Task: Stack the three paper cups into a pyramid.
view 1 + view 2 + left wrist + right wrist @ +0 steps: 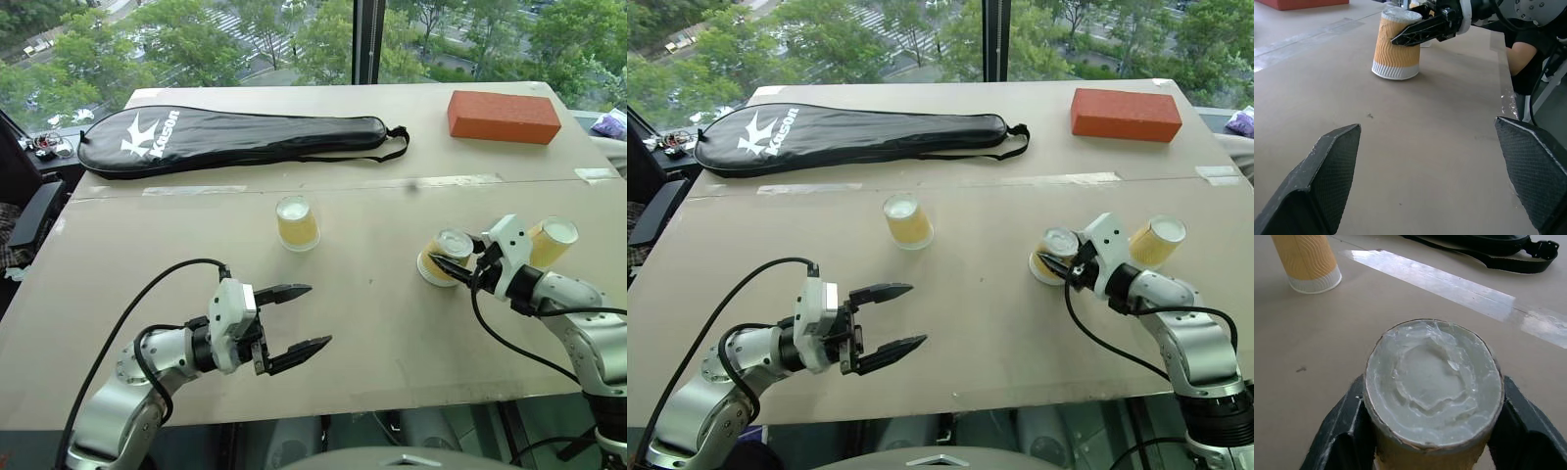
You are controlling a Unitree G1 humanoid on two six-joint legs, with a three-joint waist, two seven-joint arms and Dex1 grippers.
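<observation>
Three yellow-tan ribbed paper cups stand upside down on the brown table. One cup stands alone in the middle. A second cup is at the right, and my right gripper is opening around it, with a black finger still on each side. In the left wrist view this cup rests on the table, slightly tilted. The third cup stands just behind the right wrist. My left gripper hangs open and empty near the front edge, well short of the middle cup.
A black racket bag lies across the back left, and an orange brick-like block sits at the back right. A strip of clear tape runs across the table behind the cups. The table's front edge is close below both arms.
</observation>
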